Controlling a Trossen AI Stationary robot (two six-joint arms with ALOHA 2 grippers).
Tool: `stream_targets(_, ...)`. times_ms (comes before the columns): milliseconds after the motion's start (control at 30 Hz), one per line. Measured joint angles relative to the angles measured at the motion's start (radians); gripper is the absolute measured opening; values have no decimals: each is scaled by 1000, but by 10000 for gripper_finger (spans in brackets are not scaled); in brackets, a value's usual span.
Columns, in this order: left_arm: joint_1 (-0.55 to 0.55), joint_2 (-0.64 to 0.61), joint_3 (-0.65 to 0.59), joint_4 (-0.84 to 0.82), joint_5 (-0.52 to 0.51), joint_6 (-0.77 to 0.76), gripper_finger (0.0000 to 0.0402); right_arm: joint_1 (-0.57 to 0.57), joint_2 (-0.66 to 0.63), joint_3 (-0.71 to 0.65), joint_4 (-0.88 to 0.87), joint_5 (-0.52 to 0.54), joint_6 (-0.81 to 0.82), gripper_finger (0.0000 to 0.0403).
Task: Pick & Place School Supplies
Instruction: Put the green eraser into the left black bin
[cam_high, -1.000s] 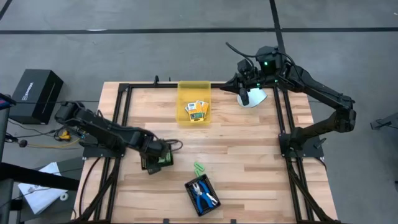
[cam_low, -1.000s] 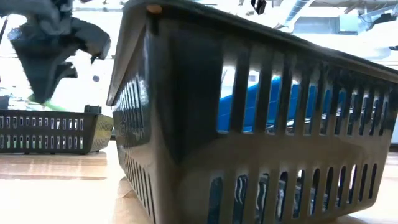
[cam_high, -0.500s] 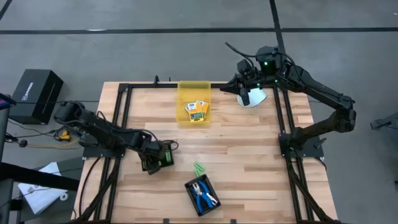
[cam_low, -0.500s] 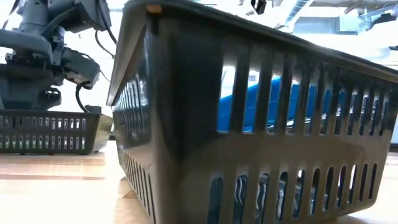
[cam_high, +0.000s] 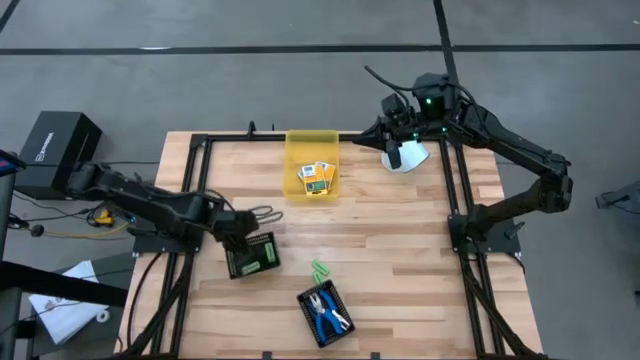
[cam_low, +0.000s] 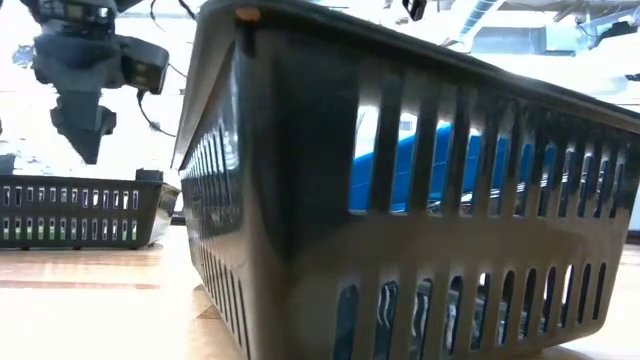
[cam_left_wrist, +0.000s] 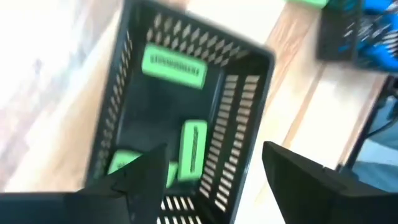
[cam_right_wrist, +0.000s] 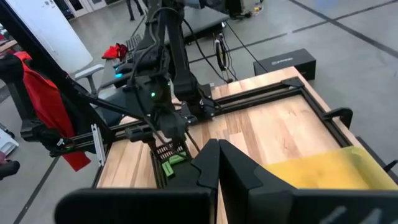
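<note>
My left gripper hangs open just above a black slotted tray on the table's left half and touches nothing. Three light-green blocks lie in that tray. In the low view the gripper hangs clear above the tray. Loose green sticks lie on the wood. A second black tray near the front edge holds blue-handled pliers. Yellow-orange boxes lie in the yellow bin. My right gripper waits shut at the far right.
A black metal frame runs round the tabletop. A white round thing lies under my right gripper. A black box stands on the floor to the left. Bare wood lies between the bin and the trays.
My left gripper has opened above the tray with the green blocks. In the low view it went down to the tray's rim and then came up again. The tray has stayed where it was.
</note>
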Motion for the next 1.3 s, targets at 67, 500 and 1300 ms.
stream_targets(67, 38, -15, 8, 0, 1, 47, 242, 0, 0, 0, 10, 0, 0, 0)
stream_targets(500, 248, 331, 327, 0, 82, 662, 231, -2, 0, 0, 25, 3, 38, 0)
stream_targets(1300, 134, 851, 688, -22, 101, 1311, 231, -1, 0, 0, 24, 7, 5, 0)
